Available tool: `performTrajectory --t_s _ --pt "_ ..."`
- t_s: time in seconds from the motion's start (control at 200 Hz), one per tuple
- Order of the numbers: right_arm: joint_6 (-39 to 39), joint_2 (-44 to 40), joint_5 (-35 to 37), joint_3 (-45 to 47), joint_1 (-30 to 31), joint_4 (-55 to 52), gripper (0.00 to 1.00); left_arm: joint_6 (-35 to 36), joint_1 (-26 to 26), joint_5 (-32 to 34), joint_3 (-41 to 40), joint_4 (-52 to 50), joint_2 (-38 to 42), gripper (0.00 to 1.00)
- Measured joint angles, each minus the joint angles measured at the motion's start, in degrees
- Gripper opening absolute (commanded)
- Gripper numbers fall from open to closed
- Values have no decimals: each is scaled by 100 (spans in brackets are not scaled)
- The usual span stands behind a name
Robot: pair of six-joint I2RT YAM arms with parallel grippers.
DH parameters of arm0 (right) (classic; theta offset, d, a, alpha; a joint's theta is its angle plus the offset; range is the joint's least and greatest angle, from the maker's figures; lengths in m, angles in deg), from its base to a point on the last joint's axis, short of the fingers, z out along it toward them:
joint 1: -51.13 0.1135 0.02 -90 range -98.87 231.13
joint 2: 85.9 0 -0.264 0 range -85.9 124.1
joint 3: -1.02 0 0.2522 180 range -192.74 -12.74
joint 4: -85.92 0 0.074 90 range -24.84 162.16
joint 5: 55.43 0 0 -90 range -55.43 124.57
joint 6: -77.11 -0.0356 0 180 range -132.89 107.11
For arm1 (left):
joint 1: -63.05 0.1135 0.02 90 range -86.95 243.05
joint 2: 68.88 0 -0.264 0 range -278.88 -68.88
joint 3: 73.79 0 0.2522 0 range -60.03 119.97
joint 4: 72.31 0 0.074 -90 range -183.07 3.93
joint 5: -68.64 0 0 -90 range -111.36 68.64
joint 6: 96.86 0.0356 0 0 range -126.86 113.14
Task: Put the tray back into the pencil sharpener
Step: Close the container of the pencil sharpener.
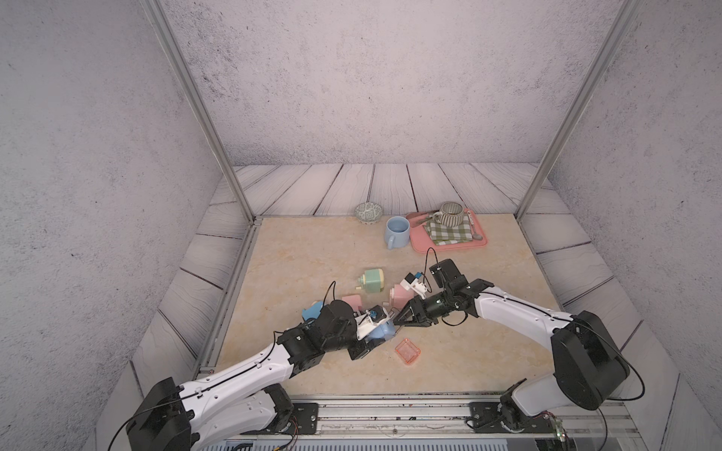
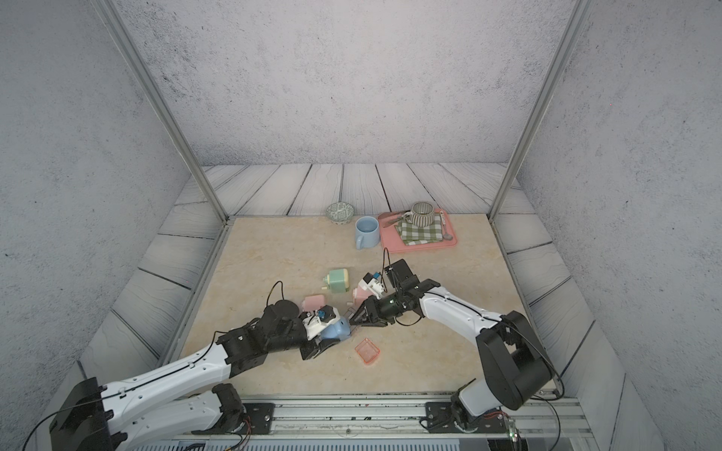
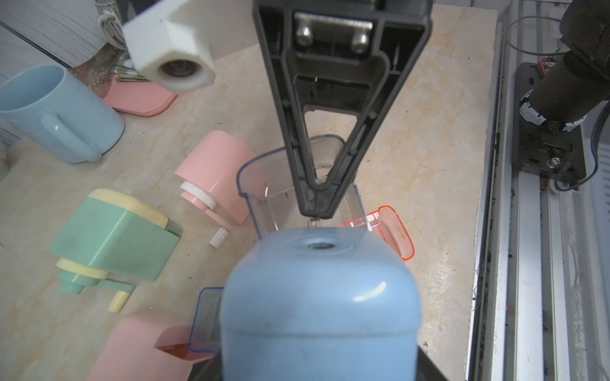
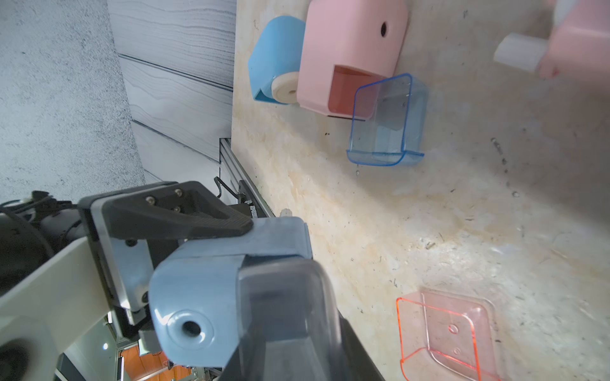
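Note:
My left gripper [image 1: 376, 332] is shut on the light blue pencil sharpener [image 1: 383, 331] [image 3: 320, 297], holding it well above the table, one black finger [image 4: 185, 221] on its top. The clear, grey-tinted tray [image 3: 264, 184] [image 4: 284, 297] sits at the sharpener's open end, part of it inside the body. My right gripper [image 1: 395, 321] [image 3: 315, 207] comes in from the right and is shut across the tray, its fingers apart with the tray between them. The seam between tray and sharpener is hidden in both top views.
On the table lie an orange-tinted shavings box [image 1: 407, 350], a blue-edged clear one [image 4: 386, 128] against a pink sharpener [image 4: 350, 49], another pink sharpener [image 1: 400, 296], a green one [image 1: 373, 279] and a blue one [image 1: 311, 311]. A blue mug [image 1: 397, 231], bowl [image 1: 368, 213] and pink platter [image 1: 449, 244] stand at the back.

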Motion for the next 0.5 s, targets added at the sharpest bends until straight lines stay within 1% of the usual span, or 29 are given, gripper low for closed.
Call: performTrajectory --t_s 0.195,0.4,0.5 --pt "-199 -31 26 39 0 120 32 -28 4 50 -37 79 13 23" --pt "-374 -122 153 122 0 297 32 -155 2 118 -39 190 -28 28" --pt "-498 -122 232 160 7 389 31 -219 2 151 -39 227 -90 29"
